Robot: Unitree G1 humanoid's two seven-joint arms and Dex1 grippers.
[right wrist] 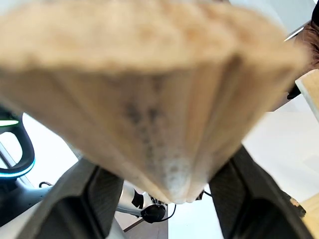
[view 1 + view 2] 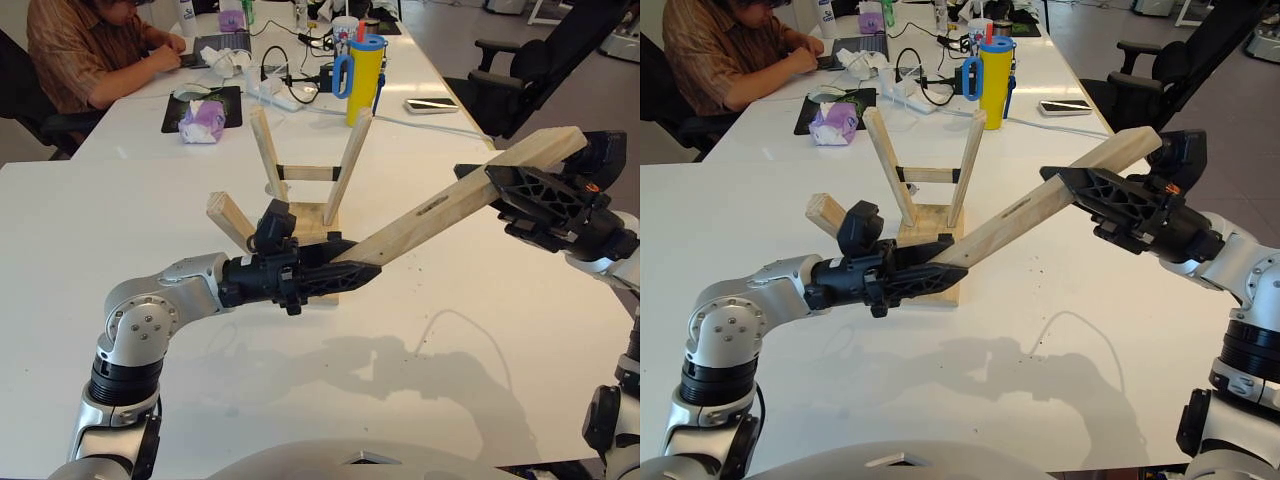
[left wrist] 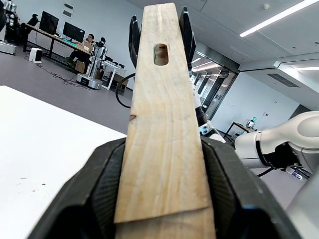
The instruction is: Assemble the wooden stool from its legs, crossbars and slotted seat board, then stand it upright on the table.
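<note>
Wood is sitting in the middle of the white table (image 2: 120, 200), and both arms are working on one piece of it. At the left, a slanting stick (image 2: 228, 218) is poking up beside the seat board (image 2: 305, 222); its bottom is hiding behind the arm, so I cannot tell if it is sitting in a slot. Next, the left gripper (image 2: 355, 270) is reaching in high over the board and pinching the bottom end of the long leg (image 2: 440, 215), its fingers (image 3: 107, 191) pressing on both sides of the wood. It is probably holding there so it can steer that end into a slot. Just behind it, two legs (image 2: 268, 150) are standing up out of the flat board, spreading apart toward the top, and a crossbar (image 2: 308, 173) is joining them, so that half is looking done. Going right, the long leg is slanting up and away from the board, with a little hole (image 3: 160, 54) showing partway up it, maybe for a crossbar. At that high end the right gripper (image 2: 482, 185) is squeezing the same leg, likely to carry its weight and tip it upright. Stool-building is looking about halfway along, and the stool is not standing on its legs yet.
</note>
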